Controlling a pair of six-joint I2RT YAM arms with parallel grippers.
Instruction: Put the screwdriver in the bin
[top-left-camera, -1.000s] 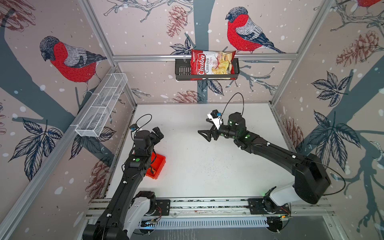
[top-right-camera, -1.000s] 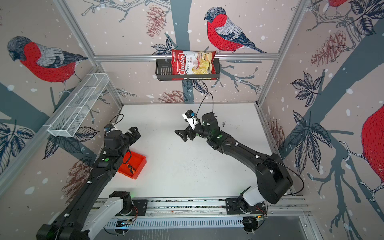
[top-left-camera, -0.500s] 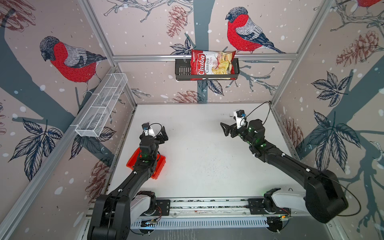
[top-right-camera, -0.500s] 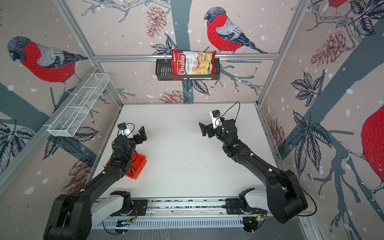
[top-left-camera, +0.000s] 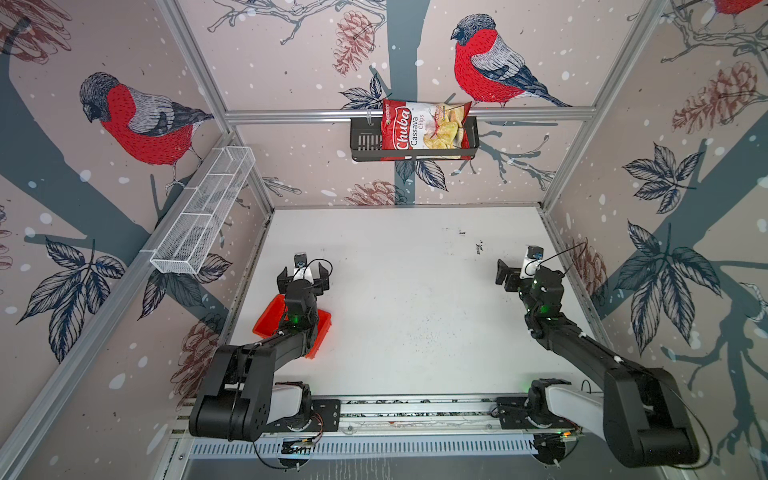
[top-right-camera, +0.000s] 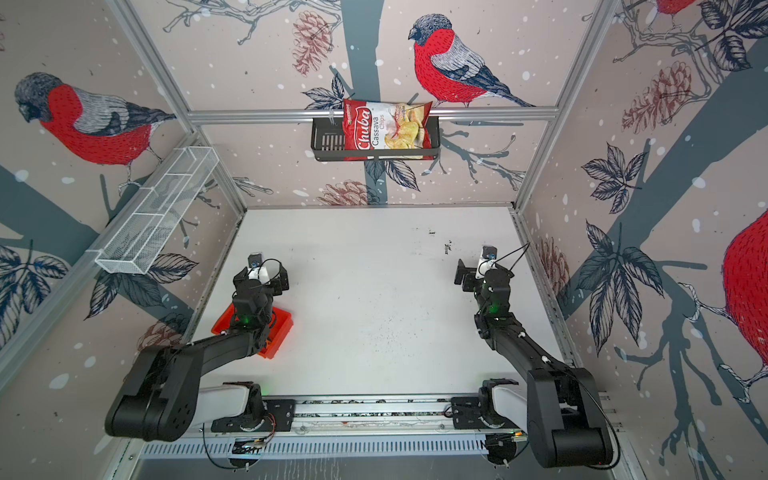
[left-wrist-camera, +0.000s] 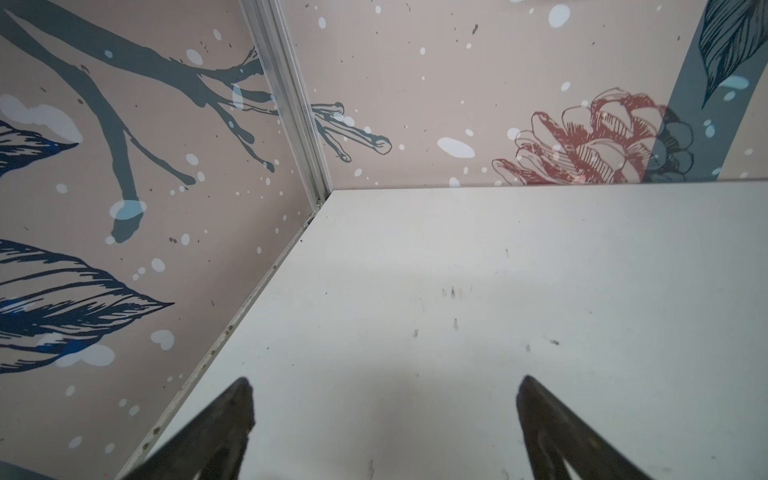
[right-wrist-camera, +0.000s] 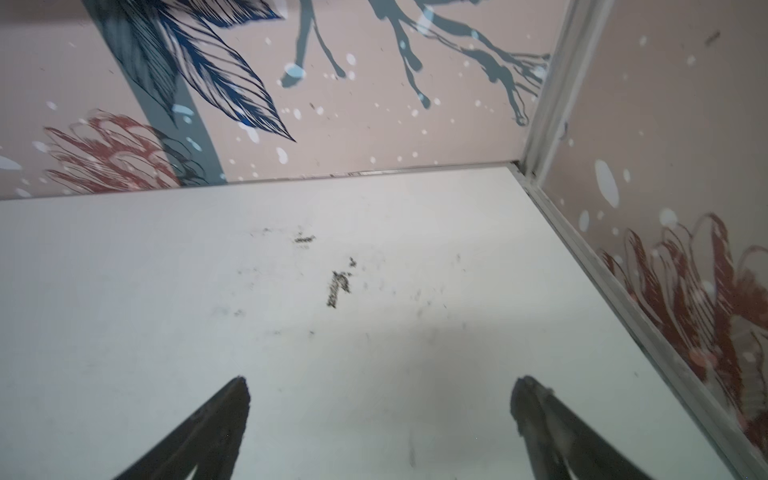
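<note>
Red-orange bin partly hidden beneath left arm
left pincer wide, empty; right pincer wide, empty — both above counter

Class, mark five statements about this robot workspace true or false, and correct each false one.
1. The left arm hides part of the bin. True.
2. The chips bag lies in the bin. False: it sits in the black basket on the back wall.
3. The left gripper is open with nothing between its jaws. True.
4. The right gripper is shut. False: it is open and empty.
5. The white wire basket hangs on the right wall. False: it hangs on the left wall.
</note>
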